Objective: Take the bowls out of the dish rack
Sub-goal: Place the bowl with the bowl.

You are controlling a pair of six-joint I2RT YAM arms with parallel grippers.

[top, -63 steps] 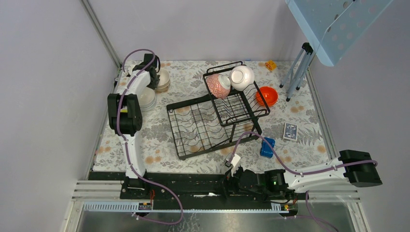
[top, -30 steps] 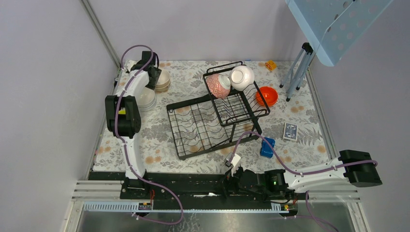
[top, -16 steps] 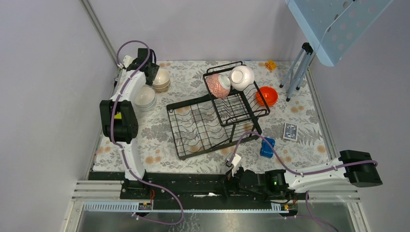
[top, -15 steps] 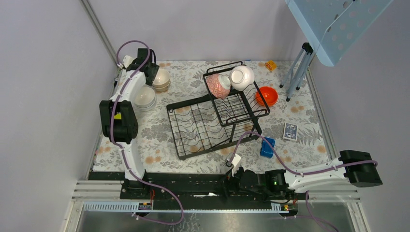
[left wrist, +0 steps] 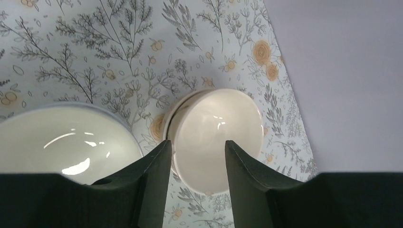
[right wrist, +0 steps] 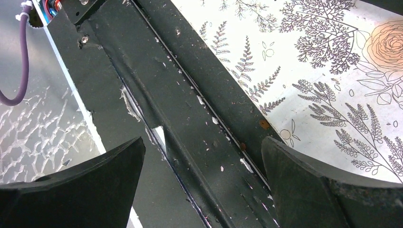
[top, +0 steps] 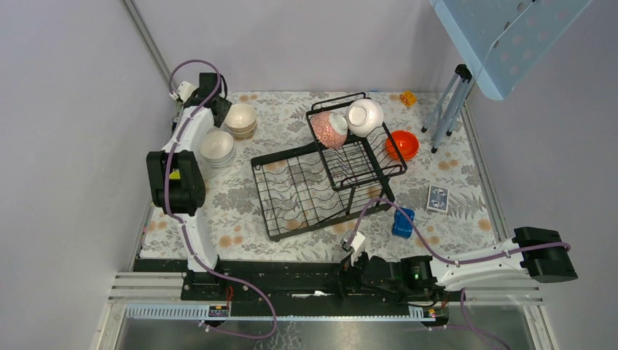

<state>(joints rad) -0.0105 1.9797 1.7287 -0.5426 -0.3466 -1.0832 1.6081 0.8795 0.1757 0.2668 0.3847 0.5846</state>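
In the upper basket (top: 362,159) of the black wire dish rack (top: 302,195), long axis 8 to 2 o'clock: pink-patterned bowl (top: 329,131) on its side, white bowl (top: 365,117) bottom-up. At its 3 o'clock, orange bowl (top: 401,145) mouth-up. At 10 o'clock, stacked cream bowls (left wrist: 215,128) mouth-up beneath left gripper (left wrist: 196,147), fingers apart, empty. At 6 o'clock, right gripper (right wrist: 202,145) spread wide above black rail (right wrist: 190,114).

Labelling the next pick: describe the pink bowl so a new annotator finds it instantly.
Find the black wire dish rack mid-table; its raised upper basket holds two bowls. The pink-patterned bowl is the left one, beside a plain white bowl; it alone is speckled pink.
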